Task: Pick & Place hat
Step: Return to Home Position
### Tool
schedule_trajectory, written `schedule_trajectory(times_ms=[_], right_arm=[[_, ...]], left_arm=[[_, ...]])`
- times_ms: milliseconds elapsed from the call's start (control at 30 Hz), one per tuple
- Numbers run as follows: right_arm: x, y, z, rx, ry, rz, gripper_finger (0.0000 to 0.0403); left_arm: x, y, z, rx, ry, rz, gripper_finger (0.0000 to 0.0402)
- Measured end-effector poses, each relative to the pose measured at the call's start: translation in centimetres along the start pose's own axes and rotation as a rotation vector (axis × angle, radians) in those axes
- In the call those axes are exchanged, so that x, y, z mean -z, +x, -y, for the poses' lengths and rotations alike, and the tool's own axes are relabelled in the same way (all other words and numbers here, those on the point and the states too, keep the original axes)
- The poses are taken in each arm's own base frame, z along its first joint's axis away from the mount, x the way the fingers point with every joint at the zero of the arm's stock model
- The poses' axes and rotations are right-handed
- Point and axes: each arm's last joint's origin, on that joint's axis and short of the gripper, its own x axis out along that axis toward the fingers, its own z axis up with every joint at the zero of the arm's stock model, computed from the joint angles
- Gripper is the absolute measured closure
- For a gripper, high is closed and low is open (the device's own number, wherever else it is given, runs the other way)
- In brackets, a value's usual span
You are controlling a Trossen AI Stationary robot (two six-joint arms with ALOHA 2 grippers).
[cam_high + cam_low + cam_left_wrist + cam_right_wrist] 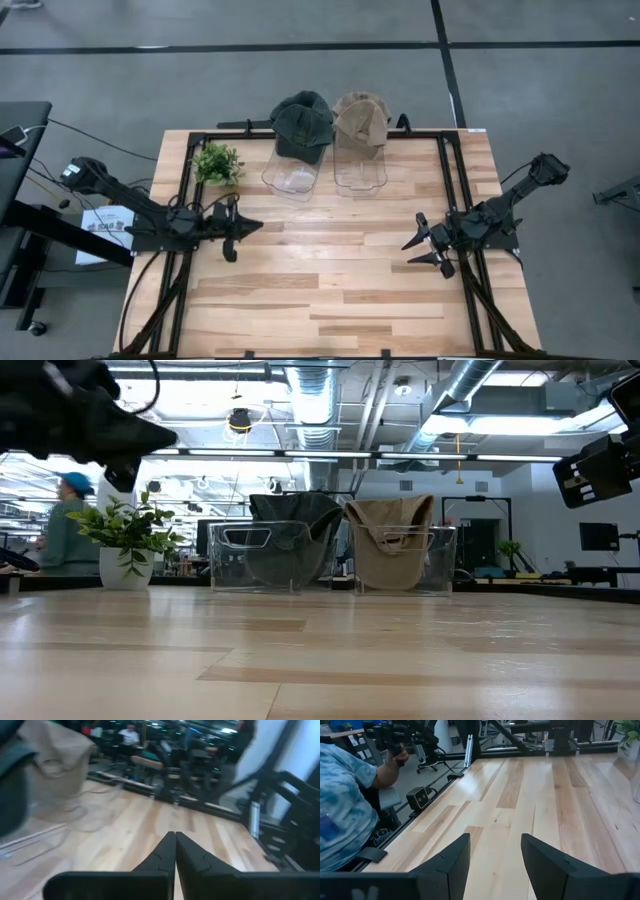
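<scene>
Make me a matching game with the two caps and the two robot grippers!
Things:
1. dark cap
2. tan cap
3. left gripper
4. right gripper

Where or how:
A. open, over the right side of the table
B. in the left clear bin
C. shut, over the table's left side
D. in the right clear bin

Pairs: 1-B, 2-D, 3-C, 4-A
</scene>
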Motion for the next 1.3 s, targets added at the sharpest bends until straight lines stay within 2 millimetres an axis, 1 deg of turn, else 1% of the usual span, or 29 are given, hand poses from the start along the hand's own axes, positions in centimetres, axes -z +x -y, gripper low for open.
schedule_trajectory(times_ms=[67, 233, 367, 500, 633, 833, 1300], right_arm=[[0.0, 0.0, 0.0, 0.000, -0.001, -0.001, 0.0235], [0.0, 0.0, 0.0, -0.003, 0.002, -0.002, 0.0236], [0.1, 0.0, -0.1, -0.019, 0.024, -0.007, 0.0235], [0.2, 0.0, -0.2, -0.072, 0.040, -0.025, 0.0235], [0.2, 0.0, -0.2, -0.079, 0.050, -0.029, 0.0236], [0.2, 0.0, -0.2, -0.078, 0.040, -0.028, 0.0234], [0.2, 0.0, -0.2, -0.077, 0.041, -0.028, 0.0234]], left_arm=[[-0.1, 0.3, -0.5, -0.014, -0.013, 0.002, 0.0394], [-0.2, 0.7, -1.0, 0.140, 0.058, -0.031, 0.0394], [-0.4, 0.9, -1.7, 0.126, 0.098, -0.026, 0.0394], [-0.6, 1.0, -2.1, 0.136, 0.114, -0.021, 0.0394], [-0.6, 0.6, -2.4, 0.142, 0.117, -0.038, 0.0394], [-1.3, -0.5, -2.3, 0.165, 0.102, -0.003, 0.0394], [-1.3, -2.2, -2.8, 0.154, 0.111, -0.013, 0.0394]])
